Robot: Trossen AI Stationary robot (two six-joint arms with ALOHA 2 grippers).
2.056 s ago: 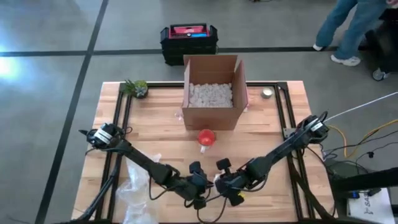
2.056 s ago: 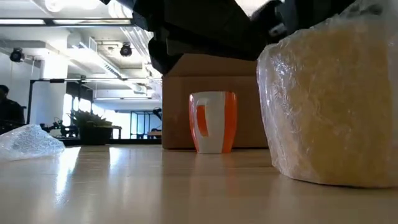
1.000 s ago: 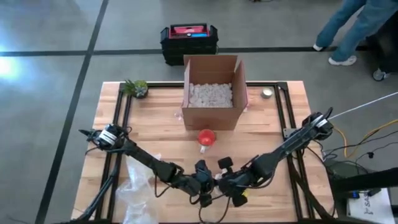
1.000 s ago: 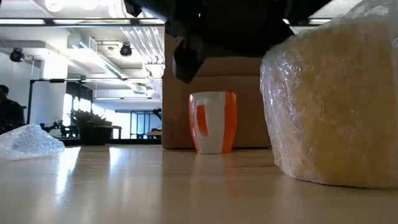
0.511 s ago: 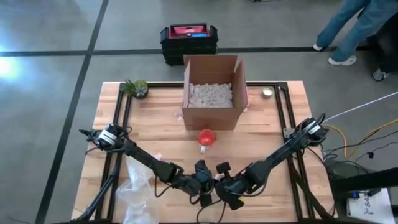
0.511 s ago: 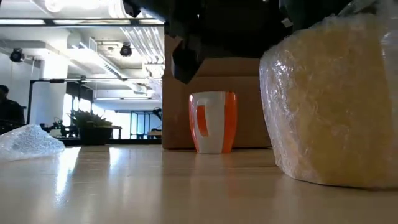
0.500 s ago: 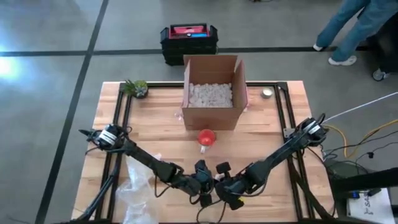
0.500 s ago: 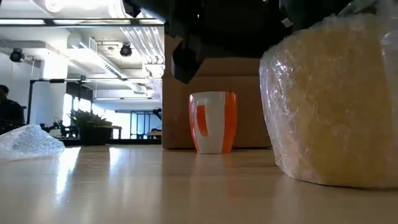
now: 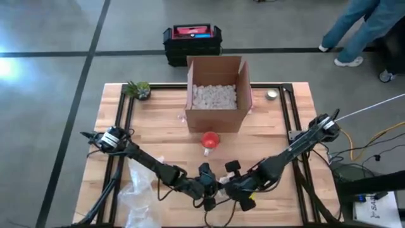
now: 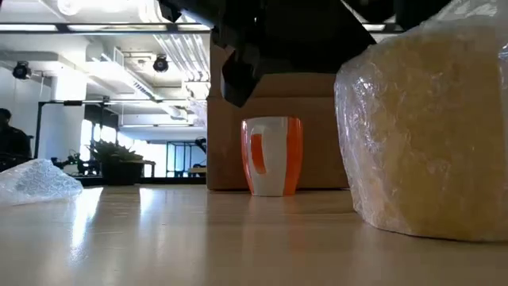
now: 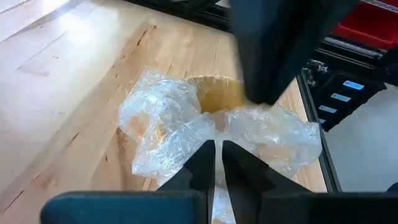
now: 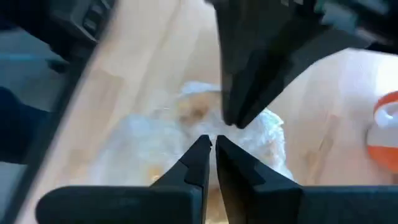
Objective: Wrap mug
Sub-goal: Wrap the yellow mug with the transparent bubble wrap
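A yellow mug bundled in clear bubble wrap (image 10: 425, 135) stands on the table near its front edge; the left wrist view shows it too (image 11: 208, 99). My left gripper (image 9: 207, 188) and my right gripper (image 9: 235, 189) meet above it, each shut on the wrap. In the high view the arms hide the bundle. An orange-and-white mug (image 9: 210, 140) stands upright and unwrapped on its base, in front of the cardboard box (image 9: 216, 94). My left gripper pinches a gathered fold of the clear wrap (image 11: 214, 132) at the top of the bundle between its two fingers, coming from above. The bundle's base rests on the table. My right gripper pinches bunched wrap (image 12: 210, 129) on the bundle's top between its two fingers, also from above, right beside the left gripper's fingers.
The open cardboard box holds white packing peanuts. A loose heap of clear wrap (image 9: 139, 189) lies at the near left. A small potted plant (image 9: 139, 88) stands at the far left corner, a small round thing (image 9: 272, 95) at the far right. A person (image 9: 361, 28) stands beyond the table.
My right gripper has swayed a little toward the table's left and near edge and come back toward the right, still on the wrap. The bundle stays standing on the table.
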